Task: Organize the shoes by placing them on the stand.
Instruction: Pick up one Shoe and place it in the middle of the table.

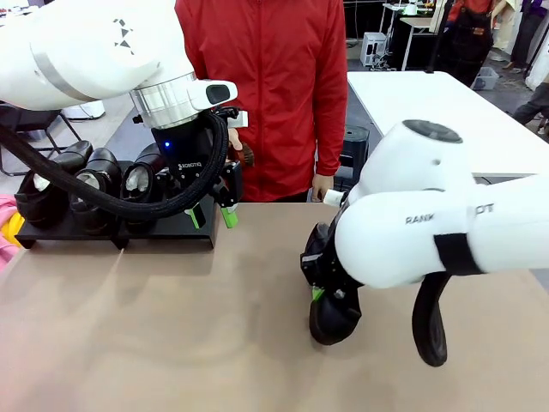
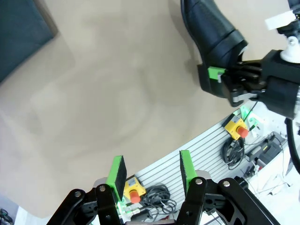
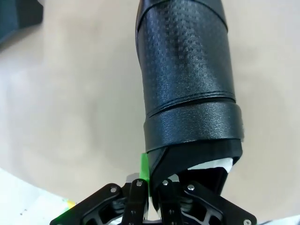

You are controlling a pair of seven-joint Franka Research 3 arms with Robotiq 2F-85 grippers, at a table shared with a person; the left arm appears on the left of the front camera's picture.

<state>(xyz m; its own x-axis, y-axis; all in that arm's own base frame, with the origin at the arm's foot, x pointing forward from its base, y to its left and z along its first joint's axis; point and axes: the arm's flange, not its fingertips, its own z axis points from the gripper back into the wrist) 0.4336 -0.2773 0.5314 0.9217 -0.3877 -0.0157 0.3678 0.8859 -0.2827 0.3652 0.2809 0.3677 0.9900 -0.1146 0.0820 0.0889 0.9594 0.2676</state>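
Three glossy black shoes [image 1: 94, 184] stand in a row on the left part of the low black stand [image 1: 171, 233]. My left gripper [image 1: 213, 215] hangs open and holds nothing at the stand's right end; its green pads [image 2: 117, 173] frame the table's edge. A fourth black shoe [image 1: 334, 319] lies on the table at centre right, with my right gripper [image 1: 319, 290] shut on its heel rim. The right wrist view has this shoe [image 3: 187, 79] stretching away from the gripper [image 3: 152, 180]. From the left wrist I see the same shoe [image 2: 211, 28] held by the right gripper [image 2: 220, 75].
A person in a red jacket [image 1: 266, 86] stands at the far edge, one hand [image 1: 322, 185] hanging near the table, the other by a small brown object [image 1: 247, 154] behind my left gripper. Open tan tabletop [image 1: 171, 326] lies between stand and held shoe. Pink cloth [image 1: 5, 225] at far left.
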